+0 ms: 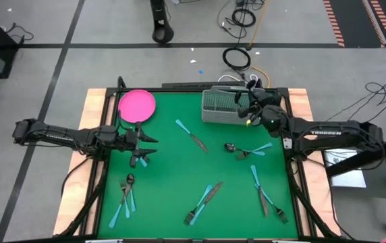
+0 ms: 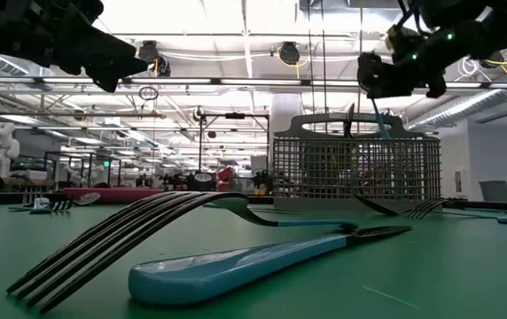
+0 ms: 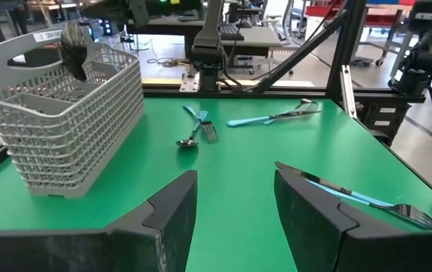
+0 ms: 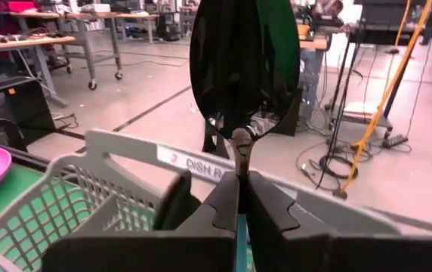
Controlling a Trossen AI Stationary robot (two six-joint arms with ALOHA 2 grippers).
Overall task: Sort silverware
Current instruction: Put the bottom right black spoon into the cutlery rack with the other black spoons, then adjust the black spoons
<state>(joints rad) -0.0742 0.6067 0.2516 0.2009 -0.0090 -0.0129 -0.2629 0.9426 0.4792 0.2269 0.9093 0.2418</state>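
My right gripper point(image 1: 250, 116) hovers over the right end of the gray mesh basket point(image 1: 223, 106), shut on a spoon with a dark bowl point(image 4: 243, 68). My left gripper point(image 1: 144, 147) is open above the green mat's left half, below the pink plate point(image 1: 137, 105), touching nothing. Forks, knives and spoons with light blue handles lie flat on the mat in several groups: near the centre point(image 1: 191, 135), right of centre point(image 1: 247, 150), and along the near edge point(image 1: 203, 201). Dark utensil heads point(image 3: 72, 47) stick up out of the basket. My right gripper pinches the spoon at its thin neck point(image 4: 240, 145), just below the bowl, between the two fingers point(image 4: 223, 204). The spoon stands upright and lifted clear, bowl on top. Its blue handle point(image 2: 381, 120) hangs below the gripper toward the basket's top edge point(image 2: 355, 139).
The basket stands at the mat's far edge, with the plate to its left. More utensils lie at the near left point(image 1: 125, 196) and near right point(image 1: 267, 199). A fork point(image 2: 147, 226) and a blue handle point(image 2: 236, 266) lie close to the low camera. Wooden borders frame the mat.
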